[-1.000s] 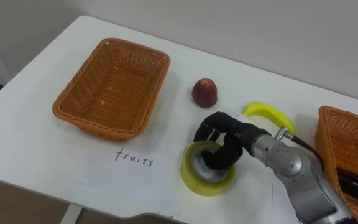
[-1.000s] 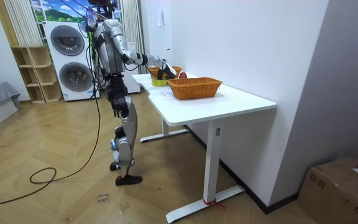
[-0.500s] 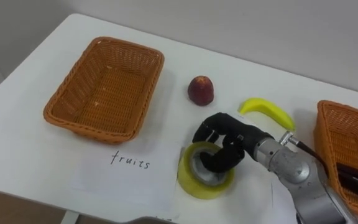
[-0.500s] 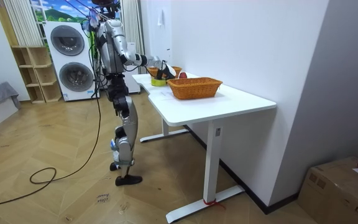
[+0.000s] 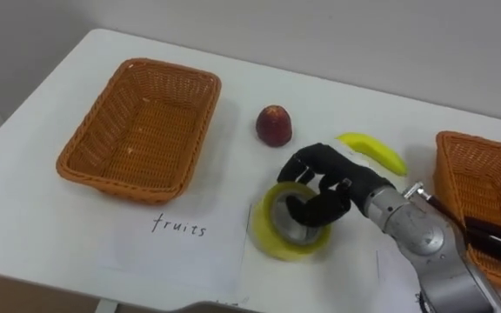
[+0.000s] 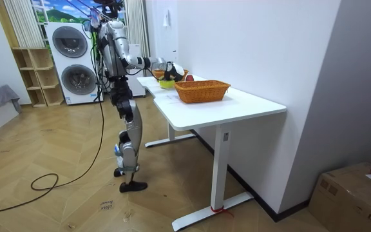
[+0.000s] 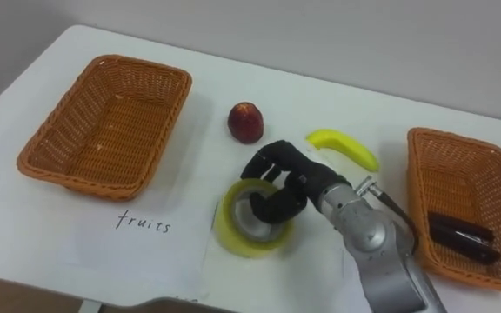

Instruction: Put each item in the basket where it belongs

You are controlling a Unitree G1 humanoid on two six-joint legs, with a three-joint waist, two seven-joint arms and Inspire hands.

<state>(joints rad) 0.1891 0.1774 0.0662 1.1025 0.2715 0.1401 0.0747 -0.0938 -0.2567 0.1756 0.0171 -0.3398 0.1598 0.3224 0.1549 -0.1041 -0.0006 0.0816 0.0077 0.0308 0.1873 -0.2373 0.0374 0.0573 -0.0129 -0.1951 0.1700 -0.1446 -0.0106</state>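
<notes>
The right hand [image 5: 329,176] gripped the tape roll [image 5: 272,244], fingers curled round its rim. The apple [image 5: 273,125] and banana [image 5: 374,152] lay just beyond

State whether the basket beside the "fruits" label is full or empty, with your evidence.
Empty: the left basket shows bare wicker floor; the apple and banana lie on the table outside it.

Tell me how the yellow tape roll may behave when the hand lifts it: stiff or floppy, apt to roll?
The yellow tape roll looks like a stiff ring, so it should probably keep its shape in the right hand, whose fingers curl over its rim. Lying flat on the table, it seems unlikely to roll; on edge it might.
</notes>
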